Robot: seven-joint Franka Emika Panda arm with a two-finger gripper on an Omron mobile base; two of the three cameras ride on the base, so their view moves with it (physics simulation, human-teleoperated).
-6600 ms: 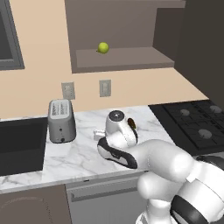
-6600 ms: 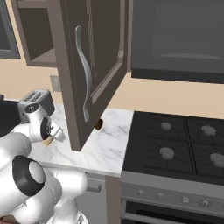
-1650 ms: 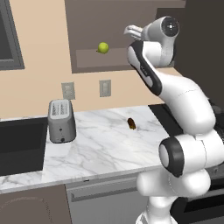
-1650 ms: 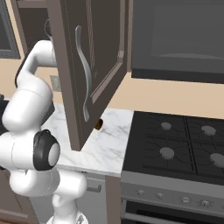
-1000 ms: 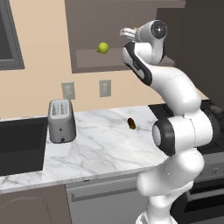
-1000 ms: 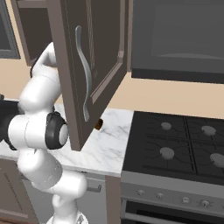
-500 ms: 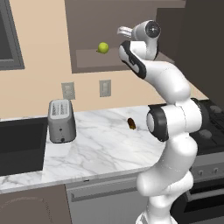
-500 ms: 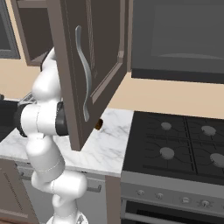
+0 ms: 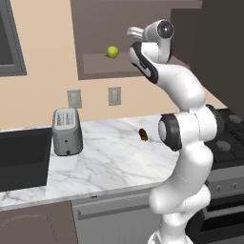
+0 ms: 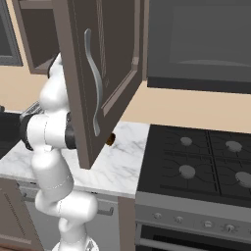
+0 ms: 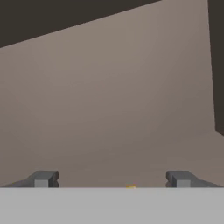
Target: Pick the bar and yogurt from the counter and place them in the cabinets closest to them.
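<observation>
No brands or readable writing anywhere. Near: one white marble desk (image 9: pixel 109 164) with one toaster (image 9: pixel 66 131) on its left part and one dark brown lump (image 9: pixel 143 135) near the arm. Two wall outlets (image 9: pixel 114 96) on the tan wall behind. Right base view: one stove (image 10: pixel 206 162) with four burners in view, cut off at the right edge, and one open cabinet door (image 10: pixel 98 73) that hides most of the arm's upper part. Far: arm reaches up to the wall cabinet (image 9: pixel 95 66); end effector (image 9: pixel 133 32) sits over its shelf, fingers (image 11: pixel 43 178) spread wide, nothing between them. One green ball (image 9: pixel 112 51) on the shelf just left of it. Hand view: a tiny yellow sliver, likely the bar (image 11: pixel 131 187), lies on the shelf floor between the tips, mostly cut off. Yogurt can't be made out.
</observation>
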